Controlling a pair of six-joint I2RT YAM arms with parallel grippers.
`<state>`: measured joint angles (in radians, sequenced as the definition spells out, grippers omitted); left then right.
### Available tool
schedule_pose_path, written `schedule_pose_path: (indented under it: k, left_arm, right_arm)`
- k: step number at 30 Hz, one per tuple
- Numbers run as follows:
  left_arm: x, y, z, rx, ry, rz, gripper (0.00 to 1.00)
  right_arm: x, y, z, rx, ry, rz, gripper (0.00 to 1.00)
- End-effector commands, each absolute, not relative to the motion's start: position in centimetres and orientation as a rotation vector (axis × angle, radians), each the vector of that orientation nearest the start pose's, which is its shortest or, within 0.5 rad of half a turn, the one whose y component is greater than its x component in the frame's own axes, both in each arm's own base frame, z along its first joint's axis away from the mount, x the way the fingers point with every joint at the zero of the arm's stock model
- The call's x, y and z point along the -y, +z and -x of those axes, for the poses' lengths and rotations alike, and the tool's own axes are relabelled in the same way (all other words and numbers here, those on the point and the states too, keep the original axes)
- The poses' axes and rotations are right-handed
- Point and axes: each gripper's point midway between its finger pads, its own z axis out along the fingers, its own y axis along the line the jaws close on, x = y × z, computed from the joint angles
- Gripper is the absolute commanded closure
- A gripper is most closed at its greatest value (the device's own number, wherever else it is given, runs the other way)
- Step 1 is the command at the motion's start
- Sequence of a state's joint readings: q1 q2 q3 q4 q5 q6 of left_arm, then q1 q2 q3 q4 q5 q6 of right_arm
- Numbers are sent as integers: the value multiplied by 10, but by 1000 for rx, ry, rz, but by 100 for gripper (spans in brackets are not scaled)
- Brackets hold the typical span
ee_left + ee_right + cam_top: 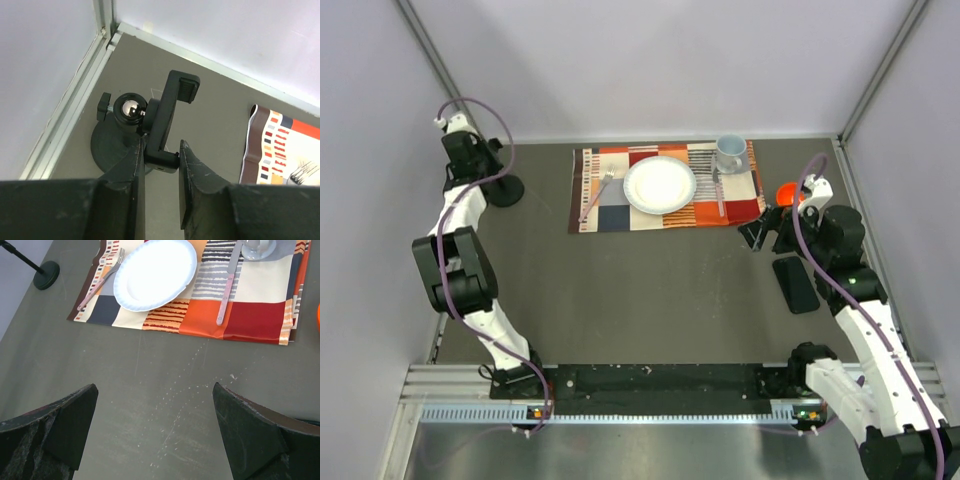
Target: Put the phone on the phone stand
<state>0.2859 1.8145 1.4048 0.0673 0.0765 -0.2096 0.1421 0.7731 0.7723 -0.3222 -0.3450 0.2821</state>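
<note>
Gripping the phone stand (150, 125) by its cradle (172, 97)
Left gripper (161, 150) pinches the cradle's lower end in the far left corner; right gripper (155, 395) hangs spread wide over the table (150, 440); the phone (796, 284) lies flat on the table beside the right arm (860, 300), well apart from the stand

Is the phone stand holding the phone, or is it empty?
Empty. The left wrist view shows the phone stand bare; the phone lies flat on the table.
</note>
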Motion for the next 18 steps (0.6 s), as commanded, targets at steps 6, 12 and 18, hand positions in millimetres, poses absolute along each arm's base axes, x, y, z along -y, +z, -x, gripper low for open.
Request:
schedule_pose_path:
  k: [6, 12, 18]
  left_arm:
    - [-70, 358, -497, -1531, -37, 571, 100]
    - [-8, 398, -440, -1430, -111, 481, 100]
    - [98, 400, -402, -1399, -509, -1, 100]
  right_arm:
    - [-113, 251, -279, -1885, 616, 117, 1]
    - [-111, 249, -281, -1891, 608, 109, 1]
    - [-114, 246, -282, -1906, 623, 113, 1]
